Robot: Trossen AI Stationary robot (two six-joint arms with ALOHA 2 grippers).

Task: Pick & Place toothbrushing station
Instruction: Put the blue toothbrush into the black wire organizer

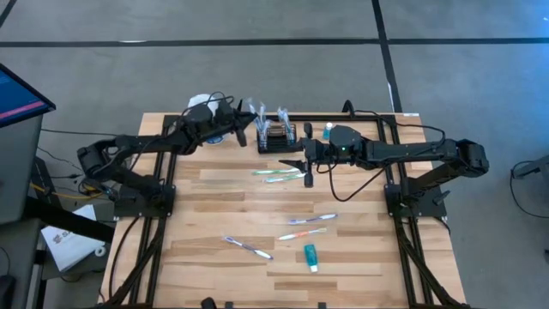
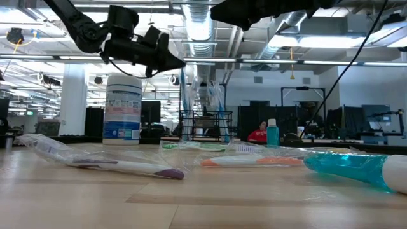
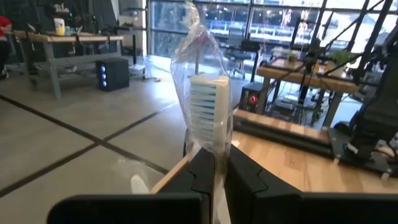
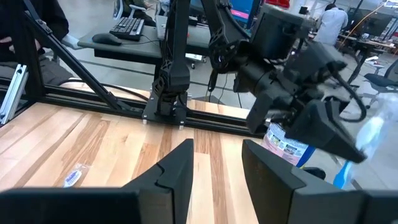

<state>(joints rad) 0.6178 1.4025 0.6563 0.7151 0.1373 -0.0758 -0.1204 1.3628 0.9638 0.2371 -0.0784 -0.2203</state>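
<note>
Black wire mesh marks your basket (image 1: 278,137), standing upright at the far edge of the table (image 1: 214,223), its long side running across the table from left to right and its open top facing up. Wrapped toothbrushes (image 1: 281,114) stand in it, heads up.

Your left gripper (image 1: 243,130) hovers above the table just left of the basket, its fingers (image 3: 202,174) pinched on a plastic-wrapped toothbrush (image 3: 202,102) with blue and white bristles; the brush stands upright in the grip, head up. Behind that arm sits a white-lidded canister (image 2: 123,108) with a blue label.

Your right gripper (image 1: 307,168) hangs just in front of the basket, fingers (image 4: 177,168) spread apart with nothing between them, above the green toothbrushes (image 1: 276,175) lying mid-table. Nearer the front edge lie more wrapped toothbrushes (image 1: 310,220) and a teal tube (image 1: 310,257). A small teal bottle (image 1: 327,130) stands right of the basket.
</note>
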